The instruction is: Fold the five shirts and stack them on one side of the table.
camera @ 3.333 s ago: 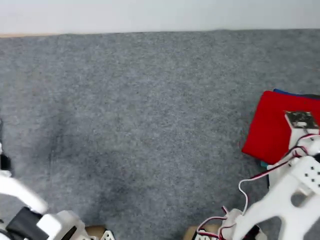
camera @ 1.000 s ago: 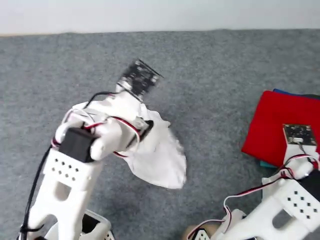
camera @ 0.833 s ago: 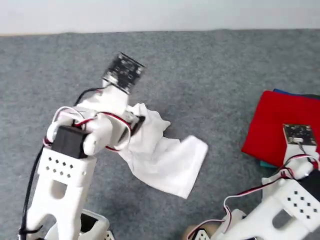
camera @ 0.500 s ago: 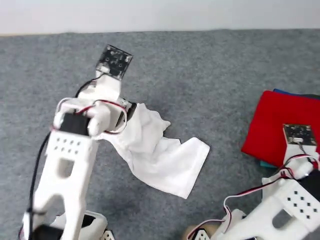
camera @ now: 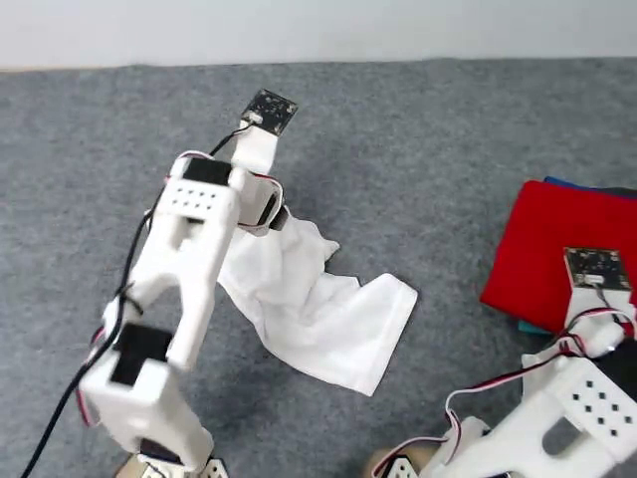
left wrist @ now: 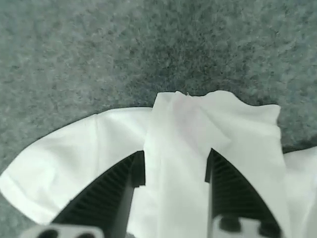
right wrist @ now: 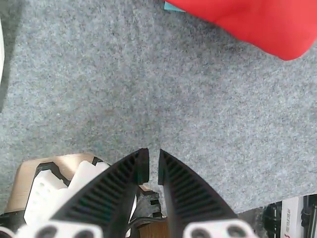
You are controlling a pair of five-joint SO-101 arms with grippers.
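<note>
A crumpled white shirt lies on the grey mat near the middle. My left arm stretches over its left end. In the left wrist view my left gripper stands open, its fingers on either side of a raised fold of the white shirt. At the right edge sits a stack of folded shirts with a red shirt on top. My right gripper is shut on nothing over bare mat, just short of the red shirt.
Blue and teal edges of lower shirts peek out from under the red one. The right arm fills the front right corner. A pale wall borders the mat's far edge.
The left arm brought the white shirt onto the bare mat, and its free end spread out to the right. In the last half second the arm's wrist swung right while the shirt lay still.
</note>
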